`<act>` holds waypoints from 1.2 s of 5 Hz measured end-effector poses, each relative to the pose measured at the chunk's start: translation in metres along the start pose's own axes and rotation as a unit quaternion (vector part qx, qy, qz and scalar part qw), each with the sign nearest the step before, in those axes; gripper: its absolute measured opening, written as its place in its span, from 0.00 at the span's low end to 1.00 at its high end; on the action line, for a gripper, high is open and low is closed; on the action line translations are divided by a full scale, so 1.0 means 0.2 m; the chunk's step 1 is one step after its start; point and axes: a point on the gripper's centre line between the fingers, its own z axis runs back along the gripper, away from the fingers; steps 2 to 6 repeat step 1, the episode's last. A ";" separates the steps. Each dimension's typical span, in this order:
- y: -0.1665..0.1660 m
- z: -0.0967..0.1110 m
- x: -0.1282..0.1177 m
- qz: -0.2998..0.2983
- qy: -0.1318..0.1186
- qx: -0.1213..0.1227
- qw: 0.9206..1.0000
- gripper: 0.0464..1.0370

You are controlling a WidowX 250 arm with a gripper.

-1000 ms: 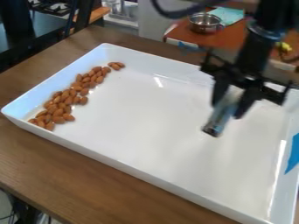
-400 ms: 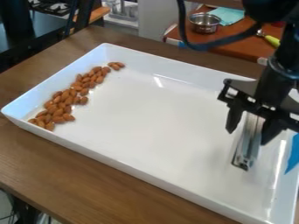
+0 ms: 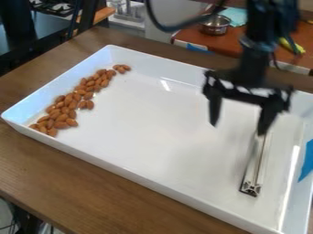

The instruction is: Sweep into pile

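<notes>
Almonds (image 3: pixel 68 98) lie in a slanting band inside the white tray (image 3: pixel 165 141), and over the opposite side of that tray hangs the black robot arm (image 3: pixel 256 59), which comes in from the view's top edge, nearly upright, with its gripper (image 3: pixel 240 119) pointing down above the tray floor. From the gripper the almonds are well apart, toward the left of the view, close along the tray's left wall; the band runs from the lower-left corner up toward the far corner, thicker at its lower end, with a small cluster just beside its upper end. The gripper is wide open, its two fingers spread well apart and the tray floor visible between them, and it has nothing gripped. Under the right-hand finger in the view is a narrow metal bar (image 3: pixel 252 176), its upper end right by that fingertip and its square end toward the near side of the tray. Whether the fingertip touches the bar cannot be told, nor whether the bar lies fully flat on the floor of the tray.
</notes>
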 end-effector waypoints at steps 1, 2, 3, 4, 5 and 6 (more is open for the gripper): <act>0.19 0.30 0.04 0.004 -0.026 -0.073 0.997 0.96; 0.19 0.30 0.04 0.004 -0.026 -0.073 0.997 0.96; 0.19 0.30 0.04 0.004 -0.026 -0.073 0.997 0.96; 0.19 0.30 0.04 0.004 -0.026 -0.073 0.997 0.96; 0.19 0.30 0.04 0.004 -0.026 -0.073 0.997 0.96; 0.19 0.30 0.04 0.004 -0.026 -0.073 0.997 0.96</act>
